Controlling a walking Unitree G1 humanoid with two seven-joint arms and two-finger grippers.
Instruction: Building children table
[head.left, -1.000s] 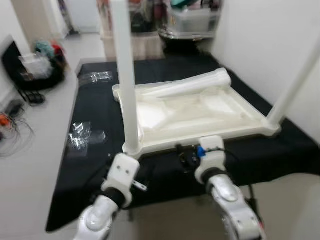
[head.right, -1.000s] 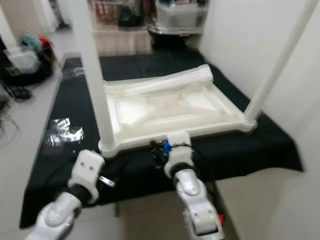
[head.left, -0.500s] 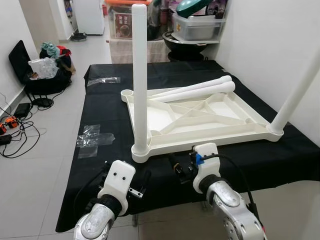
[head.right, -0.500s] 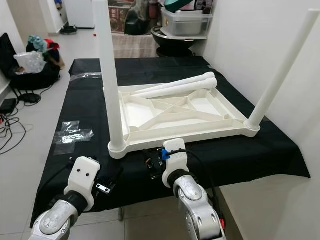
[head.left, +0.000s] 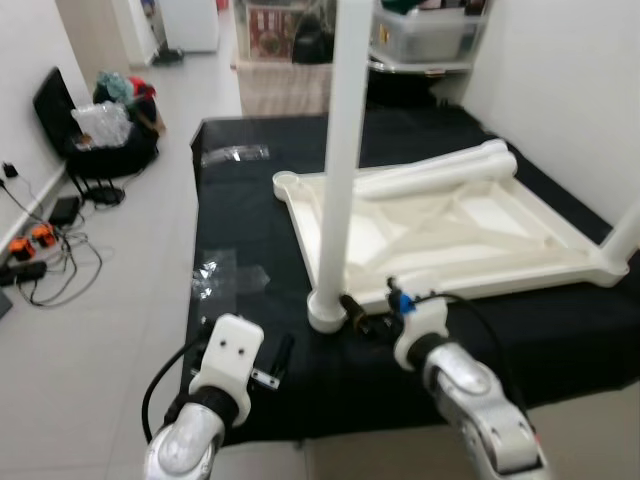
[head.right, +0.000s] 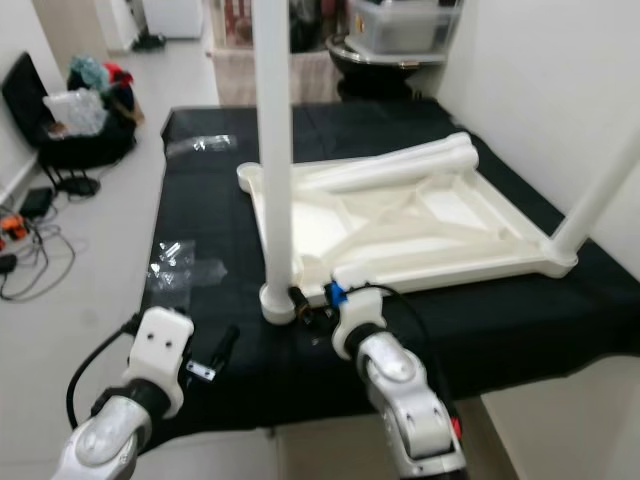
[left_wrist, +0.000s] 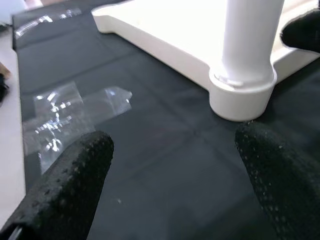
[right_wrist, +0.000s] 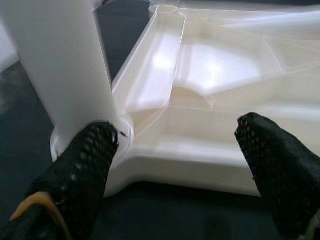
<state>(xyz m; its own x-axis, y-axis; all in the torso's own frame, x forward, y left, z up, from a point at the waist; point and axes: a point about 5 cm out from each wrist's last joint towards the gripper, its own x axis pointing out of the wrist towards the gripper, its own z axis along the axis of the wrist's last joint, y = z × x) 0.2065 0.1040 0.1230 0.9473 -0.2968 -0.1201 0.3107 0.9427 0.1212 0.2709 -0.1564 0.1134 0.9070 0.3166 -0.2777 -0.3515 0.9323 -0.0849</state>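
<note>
The white children's table top (head.left: 450, 235) lies upside down on a black cloth. One white leg (head.left: 345, 150) stands upright in its near left corner socket (left_wrist: 242, 95), and another leg (head.left: 625, 235) stands at the near right corner. Loose legs (head.left: 430, 175) lie across the far side. My right gripper (head.left: 360, 318) is open just in front of the near left leg, one finger (right_wrist: 85, 170) by its base. My left gripper (head.left: 280, 355) is open low over the cloth, left of that corner and apart from it.
Crumpled clear plastic (head.left: 225, 278) lies on the cloth left of the table top, with more (head.left: 235, 153) at the far left. The cloth's front edge (head.left: 330, 435) is close to my arms. Cables and a bag (head.left: 105, 130) sit on the floor left; a wall stands right.
The camera has swung left, so the scene sits further right. My right gripper has come closer to the base of the near left leg. My left gripper has moved left.
</note>
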